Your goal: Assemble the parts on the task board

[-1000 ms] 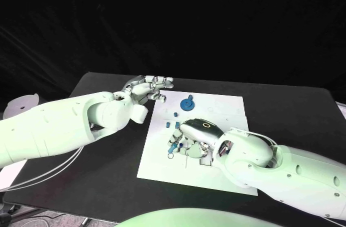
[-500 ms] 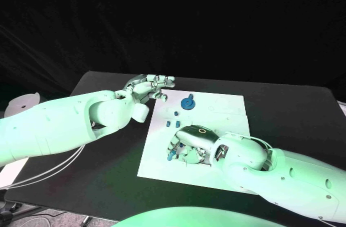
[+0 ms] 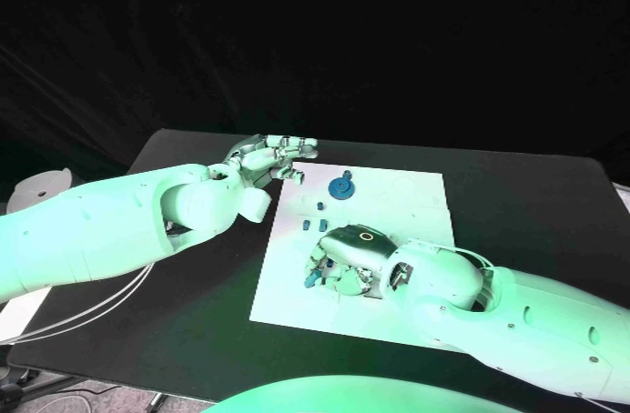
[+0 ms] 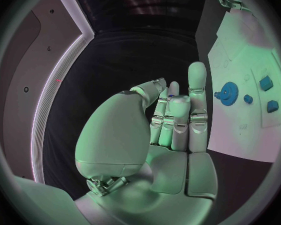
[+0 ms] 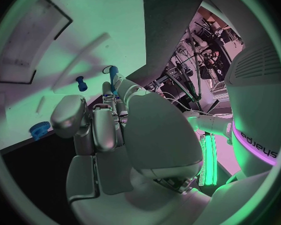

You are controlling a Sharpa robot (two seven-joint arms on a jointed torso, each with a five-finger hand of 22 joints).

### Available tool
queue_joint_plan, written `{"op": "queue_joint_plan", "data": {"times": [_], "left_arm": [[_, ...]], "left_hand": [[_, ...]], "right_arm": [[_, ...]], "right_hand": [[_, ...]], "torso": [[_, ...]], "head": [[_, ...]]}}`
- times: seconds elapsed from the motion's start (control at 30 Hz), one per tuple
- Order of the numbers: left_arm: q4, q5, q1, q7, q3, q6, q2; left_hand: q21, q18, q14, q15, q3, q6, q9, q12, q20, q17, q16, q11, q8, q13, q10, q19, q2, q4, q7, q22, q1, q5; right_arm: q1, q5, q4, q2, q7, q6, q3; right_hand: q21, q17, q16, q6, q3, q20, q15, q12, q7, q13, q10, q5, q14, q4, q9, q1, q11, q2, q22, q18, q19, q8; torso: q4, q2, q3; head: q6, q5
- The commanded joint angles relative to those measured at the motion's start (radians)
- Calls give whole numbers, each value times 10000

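Head view: right robot hand on task board, grip unclear, right wrist view: fingertips at blue part, left robot hand curled, empty

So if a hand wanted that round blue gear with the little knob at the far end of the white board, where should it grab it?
Probably from above, pinching the toothed rim of the round blue gear: it seems to lie flat on the white board, with open board around it.

I see the white task board flat mid-table, a blue gear-like part near its far edge, three small blue parts just nearer me
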Motion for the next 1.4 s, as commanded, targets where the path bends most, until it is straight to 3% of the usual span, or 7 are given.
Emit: {"op": "queue_joint_plan", "data": {"times": [0.03, 0.43, 0.93, 1.1, 1.23, 1.3, 1.4], "left_arm": [[10, 21, 2, 31, 6, 190, 5], [18, 21, 2, 13, 6, 209, -13], [49, 21, 5, -3, 6, 195, -16], [33, 21, 5, -23, 6, 192, 2], [28, 21, 5, -33, 6, 194, 15], [24, 21, 5, -40, 6, 197, 21], [8, 21, 5, -70, 5, 211, 39]], "left_hand": [[-45, 122, -61, -19, -41, -33, -15, 22, 1, -12, -60, 32, 21, 8, -18, -64, -6, -19, 17, -12, -71, 49], [-45, 122, -61, -19, -41, -33, -15, 22, 1, -12, -60, 32, 21, 8, -18, -64, -6, -19, 17, -12, -71, 49], [-47, 122, -63, -19, -43, -34, -15, 24, 1, -14, -60, 33, 21, 8, -20, -66, -5, -19, 17, -13, -73, 49], [-71, 123, -83, -12, -64, -47, -15, 41, 6, -31, -57, 39, 22, 7, -40, -84, 6, -25, 23, -20, -87, 49], [-71, 123, -83, -12, -64, -47, -15, 41, 6, -31, -57, 39, 22, 7, -40, -84, 6, -25, 23, -20, -87, 49], [-71, 123, -83, -12, -64, -47, -15, 41, 6, -31, -57, 39, 22, 7, -40, -84, 6, -25, 23, -20, -87, 49], [-71, 123, -83, -12, -64, -47, -15, 41, 6, -31, -57, 39, 22, 7, -40, -84, 6, -25, 23, -20, -87, 49]], "right_arm": [[-31, -586, 16, -25, -395, -93, -18], [-31, -770, 30, -10, -556, -46, 2], [-2, -1022, -161, 415, -889, 1296, -44], [3, -1407, -207, 516, -927, 894, -97], [5, -1526, -230, 565, -852, 448, -134], [6, -1554, -233, 567, -818, 233, -144], [6, -1547, -229, 535, -772, -209, -154]], "right_hand": [[36, -5, 29, 32, 47, 73, 59, 13, 66, 11, 205, 33, 480, 4, 16, -83, -118, -36, -2, 66, -22, 51], [34, -8, 30, 49, 66, 74, 56, 12, 58, 13, 220, 34, 479, -4, 22, -110, -124, -46, -7, 69, -25, 57], [-8, -62, 6, -27, 43, 92, 75, -47, 42, -1, 140, 31, 461, 27, 9, -487, -105, -273, -64, 78, -62, 0], [-167, -64, 19, -695, -74, 152, 167, -91, 133, -44, -368, 22, 458, 34, -157, -747, 27, -685, -293, 106, -172, -76], [-729, -581, -375, -1852, -492, 280, 326, -108, 146, -55, -1631, 47, 289, 23, -297, -1039, 227, -1162, -1111, 238, -528, -81], [-979, -790, -529, -2361, -806, 366, 414, -38, 31, -18, -2156, 23, 197, 14, -261, -1063, 314, -1125, -1443, 303, -686, -33], [-1137, -972, -642, -2624, -1219, 430, 450, 10, 95, -4, -2370, 30, 128, 17, -250, -1035, 359, -1089, -1648, 349, -770, -38]], "torso": [[-4, 2, 2], [4, 2, -1], [-3, -8, -15], [-5, -8, -25], [-9, -18, -17], [-3, -13, -7], [-5, -26, 6]], "head": [[4, 25], [7, -4], [-22, -27], [-21, -53], [-7, -60], [8, -66], [48, -79]]}}
